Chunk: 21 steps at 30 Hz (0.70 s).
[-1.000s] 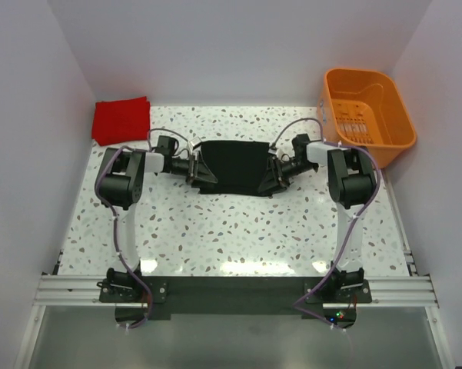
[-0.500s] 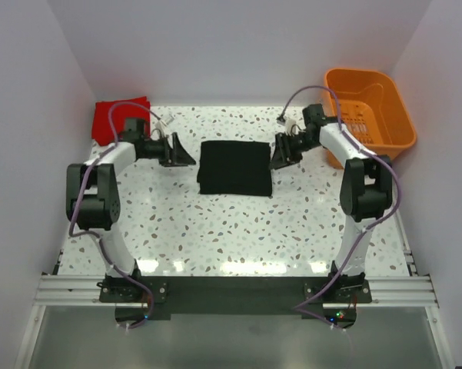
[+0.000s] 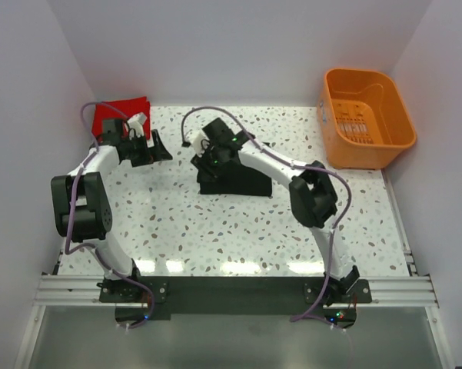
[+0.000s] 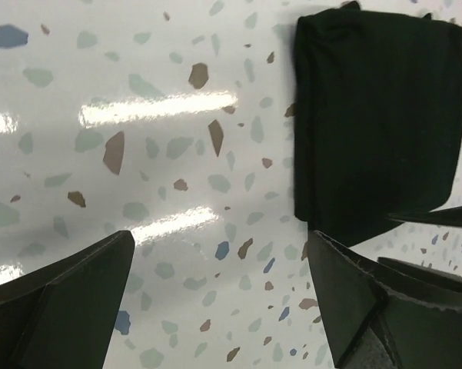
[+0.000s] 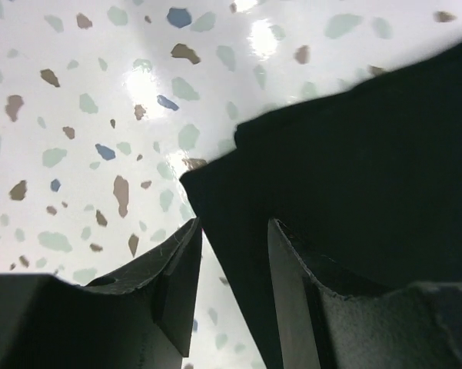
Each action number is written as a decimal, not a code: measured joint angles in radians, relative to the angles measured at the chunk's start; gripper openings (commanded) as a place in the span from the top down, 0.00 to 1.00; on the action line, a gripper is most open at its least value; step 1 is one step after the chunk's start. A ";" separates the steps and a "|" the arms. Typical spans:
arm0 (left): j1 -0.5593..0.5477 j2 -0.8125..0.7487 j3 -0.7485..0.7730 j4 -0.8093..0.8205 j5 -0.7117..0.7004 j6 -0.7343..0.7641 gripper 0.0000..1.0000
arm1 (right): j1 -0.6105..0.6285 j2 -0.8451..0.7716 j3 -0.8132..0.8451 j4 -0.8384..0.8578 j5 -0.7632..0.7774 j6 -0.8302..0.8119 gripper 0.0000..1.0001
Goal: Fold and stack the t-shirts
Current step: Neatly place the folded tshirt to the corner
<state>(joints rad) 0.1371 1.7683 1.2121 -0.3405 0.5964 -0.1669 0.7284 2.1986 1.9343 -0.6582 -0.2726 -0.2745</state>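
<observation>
Records both tools off the sides of the folded black t-shirt (image 3: 242,178), which lies flat at the centre of the counter (image 3: 215,223): left tool (image 3: 155,146) now out at 10 o'clock beside the folded red t-shirt (image 3: 121,117), spread fully and empty; right tool (image 5: 234,231) swung across to the 10 o'clock corner of the black t-shirt, half-spread astride its edge, gripping nothing visible. Judges folding finished and stacking next. Finds no obstruction between the two shirts; orange basket (image 3: 369,154) well clear at 2 o'clock.
</observation>
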 measured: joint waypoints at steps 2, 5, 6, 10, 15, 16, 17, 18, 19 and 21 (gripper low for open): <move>0.000 0.006 -0.022 0.001 -0.030 -0.008 0.00 | 0.034 0.052 0.018 0.002 0.028 -0.012 0.57; 0.000 0.006 -0.055 0.010 -0.054 -0.023 0.00 | 0.062 0.103 0.019 0.002 0.056 -0.023 0.57; 0.000 0.006 -0.065 0.012 -0.061 -0.028 0.00 | 0.068 0.114 0.019 0.002 0.066 -0.026 0.57; 0.000 0.006 -0.082 0.016 -0.070 -0.035 0.00 | 0.080 0.125 0.015 0.015 0.089 -0.033 0.57; 0.000 0.006 -0.084 0.022 -0.076 -0.039 0.00 | 0.083 0.134 0.010 0.046 0.097 -0.034 0.58; 0.000 0.006 -0.086 0.026 -0.077 -0.041 0.00 | 0.083 0.139 0.005 0.052 0.097 -0.034 0.58; 0.000 0.006 -0.088 0.027 -0.077 -0.043 0.00 | 0.083 0.143 -0.005 0.059 0.097 -0.034 0.58; 0.000 0.006 -0.091 0.029 -0.077 -0.045 0.00 | 0.083 0.144 -0.012 0.069 0.095 -0.035 0.58; 0.000 0.006 -0.093 0.029 -0.077 -0.050 0.00 | 0.083 0.143 -0.016 0.075 0.095 -0.037 0.59; 0.000 0.006 -0.098 0.031 -0.077 -0.056 0.00 | 0.083 0.140 -0.028 0.090 0.094 -0.042 0.66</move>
<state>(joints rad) 0.1371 1.7748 1.1141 -0.3099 0.5190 -0.2230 0.8116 2.3383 1.9060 -0.5682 -0.1787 -0.3161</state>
